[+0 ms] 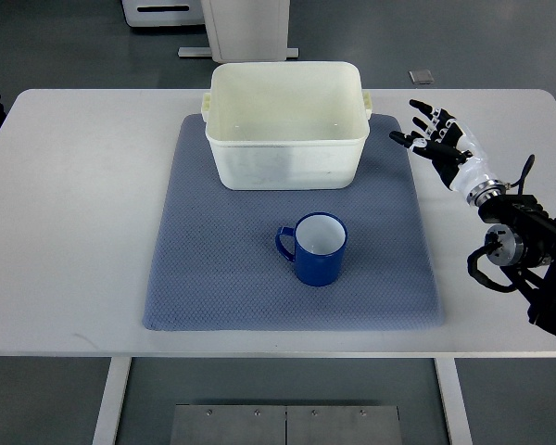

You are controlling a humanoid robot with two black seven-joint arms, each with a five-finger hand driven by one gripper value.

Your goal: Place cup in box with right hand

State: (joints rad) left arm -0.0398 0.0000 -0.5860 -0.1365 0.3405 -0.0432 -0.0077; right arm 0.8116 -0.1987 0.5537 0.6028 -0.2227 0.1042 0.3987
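Blue cup point(317, 248) upright on grey mat point(204, 278), handle toward picture left, white inside, seemingly empty. Right hand point(442, 141) over bare table point(74, 232) beside mat's right edge, fingers spread, holding nothing, well apart from cup. White box point(287, 139) beyond cup at mat's far edge, open-topped.

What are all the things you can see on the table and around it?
Mug: one, blue with a white inside, upright on the mat, handle toward the picture's left, in front of the tub.
Tub: one, white plastic, empty, on the far part of the mat.
Mat: one, grey-blue, in the middle of the table.
Table: one, white.
Right hand: one, black and white, fingers spread, holding nothing, above the table right of the mat.
Left hand: not in view.
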